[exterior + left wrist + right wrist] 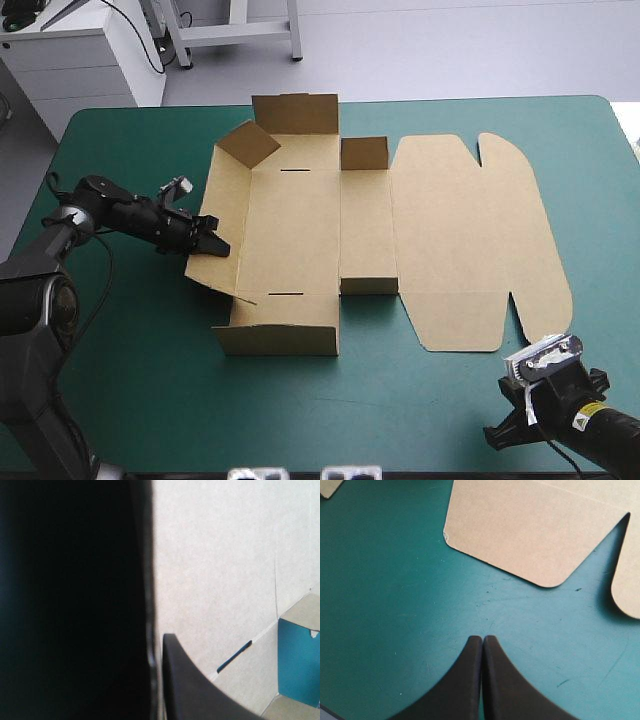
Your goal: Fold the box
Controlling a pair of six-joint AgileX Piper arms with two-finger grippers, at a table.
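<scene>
Half of the left wrist view was filled by an unreadable black mass. Only one black finger [200,690] of the left pincer [213,244] could be made out there, with a thin board edge pressed against it. On the teal-green bench [130,380] the brown box [300,230] lay near the middle, partly formed. Its far and near walls stood up, the left wall [225,200] was tilted, and the lid [470,240] lay flat toward the right. The left pincer was all but closed on the left wall's edge. The right pincer [482,641], fingers pressed together and holding nothing, was over bare cover near the bench's near edge. It sat just short of the lid's rounded flap [530,535], apart from it.
</scene>
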